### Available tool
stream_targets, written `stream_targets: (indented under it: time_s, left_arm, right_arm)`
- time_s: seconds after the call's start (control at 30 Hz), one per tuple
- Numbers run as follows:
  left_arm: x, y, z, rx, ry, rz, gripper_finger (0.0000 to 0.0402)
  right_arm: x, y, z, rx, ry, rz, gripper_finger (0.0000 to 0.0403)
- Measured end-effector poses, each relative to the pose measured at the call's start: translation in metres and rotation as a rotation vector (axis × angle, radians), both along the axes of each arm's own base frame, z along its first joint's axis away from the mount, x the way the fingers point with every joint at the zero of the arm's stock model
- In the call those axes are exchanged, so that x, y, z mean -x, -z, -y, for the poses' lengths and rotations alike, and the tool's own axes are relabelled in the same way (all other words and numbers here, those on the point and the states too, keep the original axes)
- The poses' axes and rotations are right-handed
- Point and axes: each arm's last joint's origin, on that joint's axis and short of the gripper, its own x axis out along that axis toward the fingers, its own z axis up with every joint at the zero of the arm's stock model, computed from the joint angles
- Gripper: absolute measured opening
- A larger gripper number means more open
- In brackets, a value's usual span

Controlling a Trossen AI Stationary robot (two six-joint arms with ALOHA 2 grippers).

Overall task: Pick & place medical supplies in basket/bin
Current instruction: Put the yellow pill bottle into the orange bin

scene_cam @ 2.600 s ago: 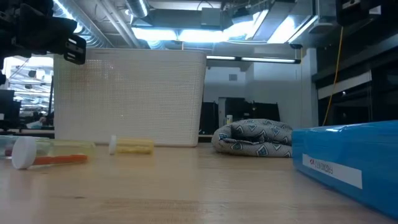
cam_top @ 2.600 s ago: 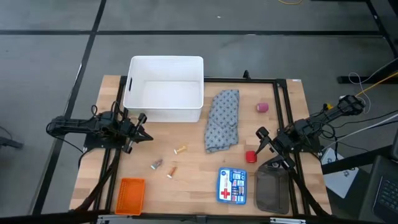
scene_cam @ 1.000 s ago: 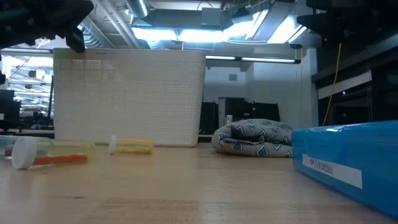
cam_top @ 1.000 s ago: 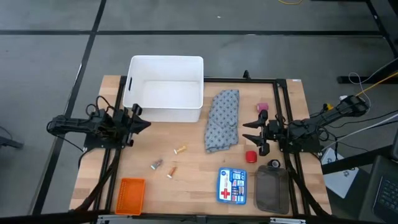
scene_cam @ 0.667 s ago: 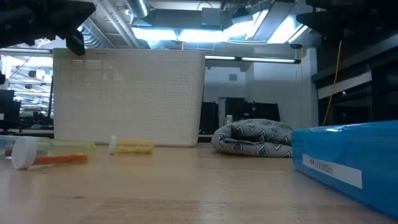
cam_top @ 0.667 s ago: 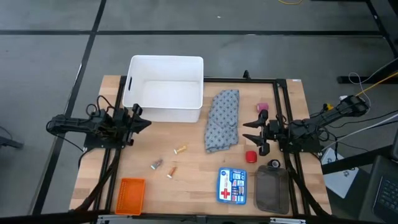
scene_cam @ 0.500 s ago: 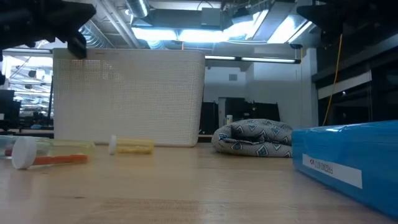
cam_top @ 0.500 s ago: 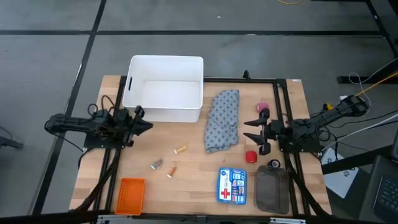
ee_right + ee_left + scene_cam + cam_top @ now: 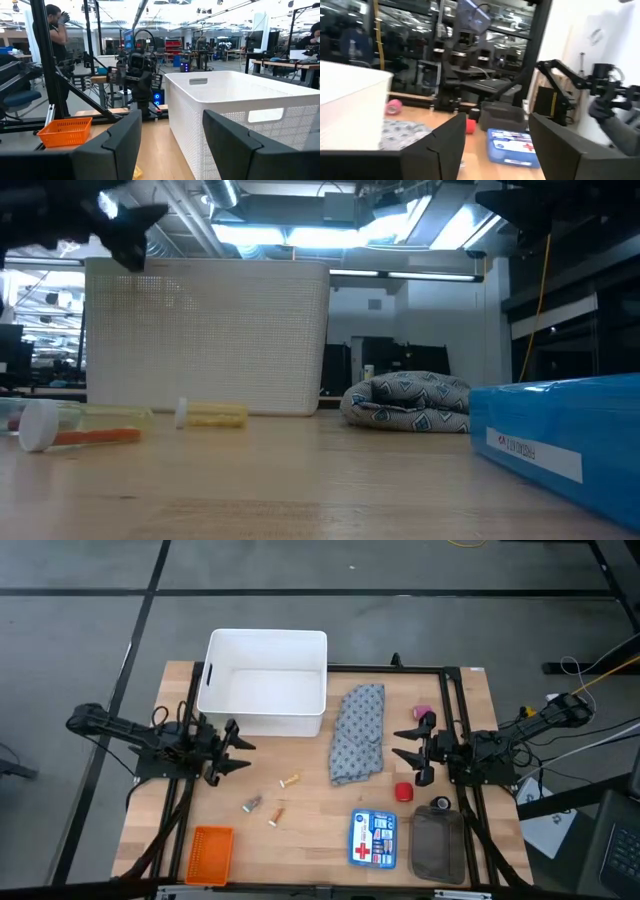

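Observation:
The grey-blue patterned cloth (image 9: 358, 732) lies crumpled on the table, right of the white bin (image 9: 265, 695). A pink cylinder (image 9: 421, 711) and a red one (image 9: 403, 791) rest on the table by my right gripper (image 9: 403, 748), which hangs open above the table with nothing between its fingers. Three small tan and orange vials (image 9: 290, 780) (image 9: 252, 804) (image 9: 277, 812) lie on the wood in front of the bin. My left gripper (image 9: 243, 754) hovers open just near of the bin's front left corner, empty, its fingers spread wide in the left wrist view (image 9: 495, 150).
An orange basket (image 9: 210, 853) sits at the near left corner. A blue first-aid box (image 9: 373, 838), a grey mesh pouch (image 9: 437, 845) and a black roll (image 9: 441, 803) lie near right. A black frame borders the table. A person (image 9: 55, 30) stands beyond the table.
My left gripper has barely moved from beside the bin's front wall, and it has opened from shut to wide. The supplies have not moved.

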Motion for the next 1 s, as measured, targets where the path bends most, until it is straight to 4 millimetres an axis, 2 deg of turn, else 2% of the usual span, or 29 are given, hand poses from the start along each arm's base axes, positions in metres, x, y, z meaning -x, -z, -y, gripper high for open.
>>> stream_targets:
  time_s: [0.13, 0.3, 0.5, 0.67, 0.87, 1.0]
  left_arm:
    - [-0.012, -0.014, 0.011, -0.059, 0.015, -0.107, 0.0221]
    - [-0.039, -0.032, 0.032, -0.172, -0.058, -0.281, 0.0211]
    - [-0.072, -0.045, 0.059, -0.244, -0.123, -0.573, 0.021]
    - [-0.091, -0.05, 0.078, -0.365, -0.156, -0.793, 0.021]
    - [-0.113, -0.046, 0.078, -0.23, -0.26, -0.979, 0.021]
    - [-0.129, -0.037, 0.074, -0.138, -0.333, -1.014, 0.021]
  right_arm:
    - [0.0, 0.0, 0.0, 0.0, 0.0, 0.0, 0.0212]
    - [0.0, 0.0, 0.0, -0.001, 0.0, 0.0, 0.0212]
    - [0.0, 0.0, 0.0, 0.0, -0.001, -0.004, 0.0212]
    - [0.0, 0.002, 0.0, 0.007, -0.008, -0.021, 0.0212]
    - [0.0, 0.003, 0.0, -0.014, -0.011, -0.021, 0.0212]
    - [0.0, 0.003, 0.0, -0.016, -0.011, -0.021, 0.0212]
